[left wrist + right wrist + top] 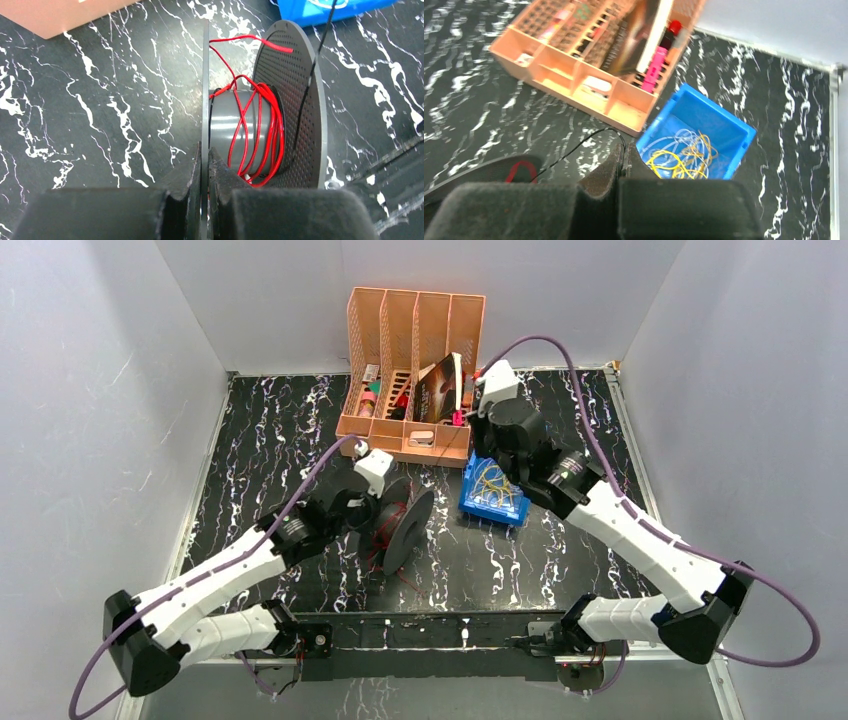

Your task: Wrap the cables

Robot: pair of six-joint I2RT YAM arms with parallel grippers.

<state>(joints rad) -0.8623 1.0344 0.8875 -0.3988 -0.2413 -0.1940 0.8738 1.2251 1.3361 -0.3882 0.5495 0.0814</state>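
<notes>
On the table [260, 440], one spool [295, 100] is pinched by the left gripper [204, 150], one black cable [574, 147] by the right gripper [623, 155].

FREE: tabletop [270, 450] left of spool [408, 525] | BLOCKED: spool centre, blue bin [469, 498] near right, black cable [311, 75] across gap between, peach organizer [385, 320] behind

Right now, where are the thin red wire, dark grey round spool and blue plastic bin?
Thin red wire [276, 135]: left wrist view, coils.
Dark grey round spool [222, 135]: left wrist view, hub.
Blue plastic bin [704, 107]: right wrist view, inner wall.
</notes>
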